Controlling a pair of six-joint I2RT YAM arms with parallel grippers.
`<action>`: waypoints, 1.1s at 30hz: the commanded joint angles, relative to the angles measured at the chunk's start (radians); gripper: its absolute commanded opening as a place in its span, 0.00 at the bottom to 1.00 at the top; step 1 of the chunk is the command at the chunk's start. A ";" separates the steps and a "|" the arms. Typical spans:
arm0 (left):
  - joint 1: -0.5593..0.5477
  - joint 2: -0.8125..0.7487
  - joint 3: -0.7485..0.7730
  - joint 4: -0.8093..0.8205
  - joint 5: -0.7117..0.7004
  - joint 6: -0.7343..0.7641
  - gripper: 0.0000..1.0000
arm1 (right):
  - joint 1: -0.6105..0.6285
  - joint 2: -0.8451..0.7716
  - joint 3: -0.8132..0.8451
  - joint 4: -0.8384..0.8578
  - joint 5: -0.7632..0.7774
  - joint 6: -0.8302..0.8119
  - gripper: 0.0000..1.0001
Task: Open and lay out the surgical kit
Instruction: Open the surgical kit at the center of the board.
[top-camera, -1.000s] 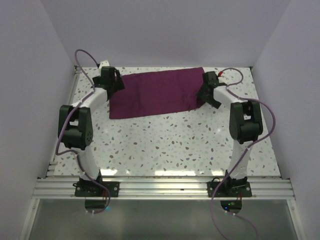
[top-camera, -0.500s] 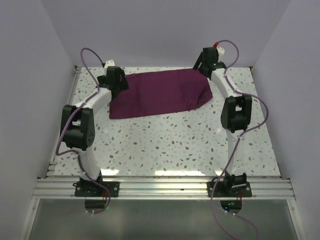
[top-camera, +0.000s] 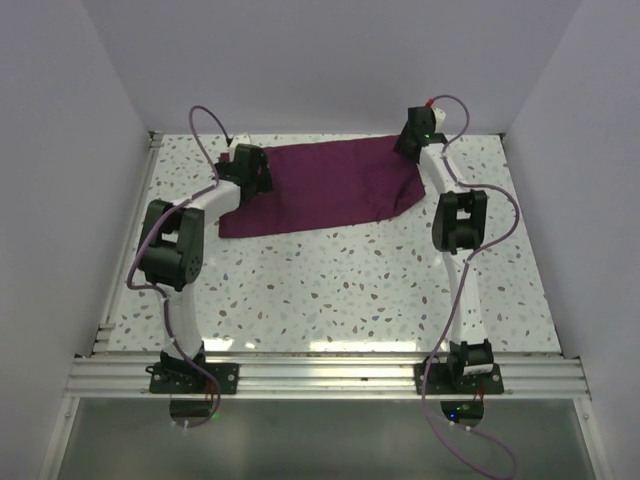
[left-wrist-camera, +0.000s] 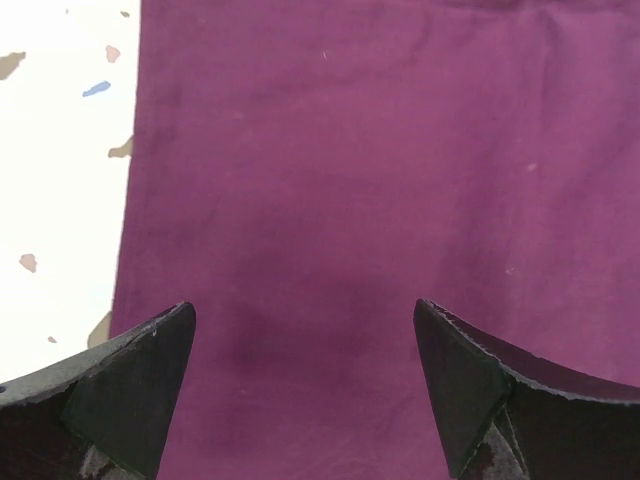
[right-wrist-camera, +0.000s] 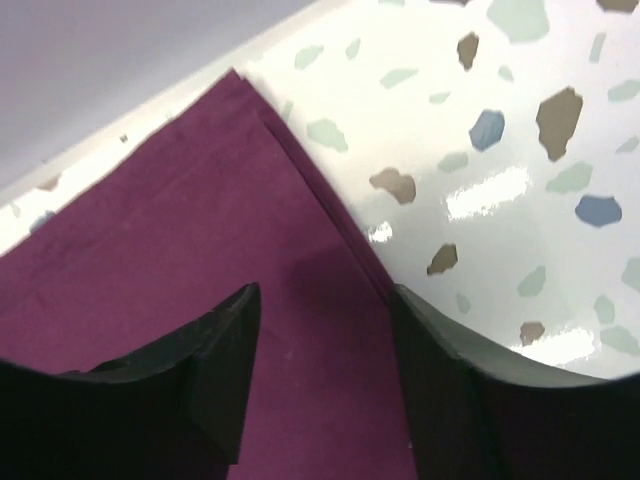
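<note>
At 12 o'clock on the table (top-camera: 340, 290), close to the back wall (top-camera: 330, 60), the wrap (top-camera: 325, 185) lies folded, its long side running from 9 to 3. The left gripper (left-wrist-camera: 305, 330) hangs over the wrap's 9 o'clock end with jaws spread wide, only cloth showing below them. The right gripper (right-wrist-camera: 320, 300) sits at the 2 o'clock corner, jaws narrower but apart, straddling the layered edge. Whether its fingers (right-wrist-camera: 200, 370) touch the cloth I cannot tell.
</note>
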 joint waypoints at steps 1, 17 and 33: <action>-0.011 0.027 0.025 0.065 -0.014 -0.005 0.94 | -0.008 0.022 0.077 0.049 -0.019 -0.011 0.56; -0.015 0.070 0.045 0.069 -0.012 0.008 0.94 | -0.005 0.092 0.103 0.047 -0.025 0.029 0.49; -0.018 0.085 0.034 0.086 0.002 0.007 0.94 | -0.002 0.155 0.208 -0.174 -0.101 -0.063 0.17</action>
